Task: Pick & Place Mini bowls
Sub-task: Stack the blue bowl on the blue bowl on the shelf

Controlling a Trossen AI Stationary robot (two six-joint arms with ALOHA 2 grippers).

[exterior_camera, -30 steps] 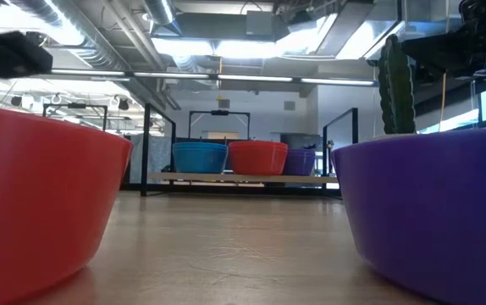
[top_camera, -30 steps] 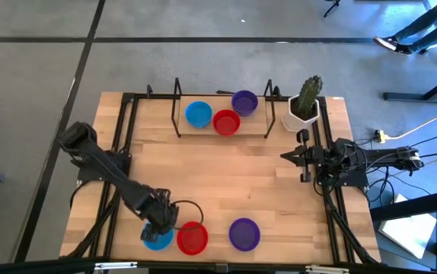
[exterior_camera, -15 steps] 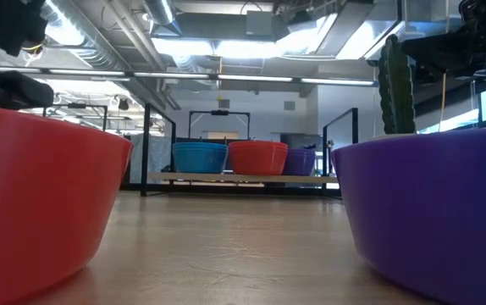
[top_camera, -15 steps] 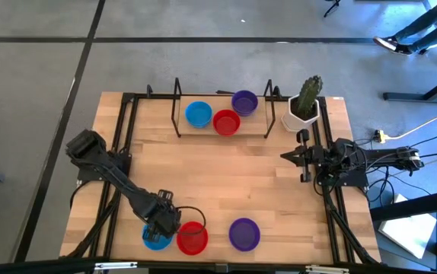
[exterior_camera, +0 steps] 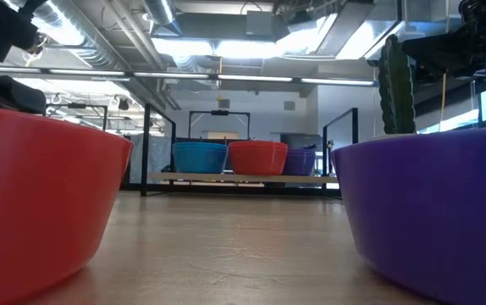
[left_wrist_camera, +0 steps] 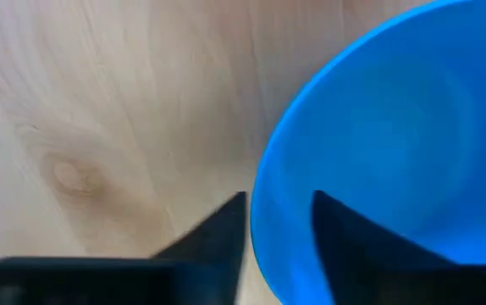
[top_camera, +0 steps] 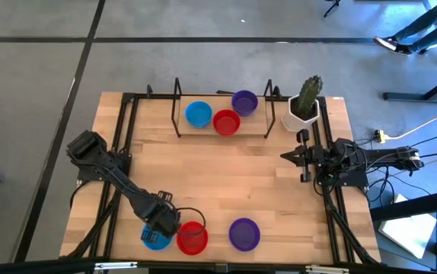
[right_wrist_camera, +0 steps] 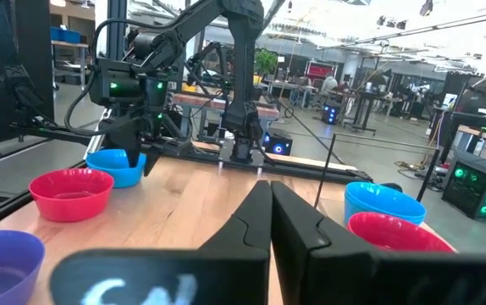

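Three mini bowls stand on their bases near the table's near edge: a blue one [top_camera: 155, 239], a red one [top_camera: 192, 237] and a purple one [top_camera: 244, 234]. Three more, blue [top_camera: 198, 114], red [top_camera: 226, 122] and purple [top_camera: 244, 102], stand on the far rack. My left gripper [top_camera: 159, 227] is down at the blue near bowl [left_wrist_camera: 395, 127], closing on its rim. My right gripper [top_camera: 283, 157] waits shut above the table's right side, pointing left. My left gripper is closing on the blue mini bowl's rim [left_wrist_camera: 258, 212] on the far side. One finger [left_wrist_camera: 213, 241] is outside the wall and the other [left_wrist_camera: 349, 241] inside, coming from above and pointing down. The bowl sits upright on the table.
A white pot with a cactus [top_camera: 304, 106] stands at the far right corner beside the black wire rack [top_camera: 222, 135]. Black frame rails [top_camera: 119, 152] run along the left and right sides. Bare wood [top_camera: 218, 183] lies across the table's middle.
My left gripper has come down onto the blue near bowl, and the arm's elbow has swung slightly toward the near edge. The bowls have stayed where they were.
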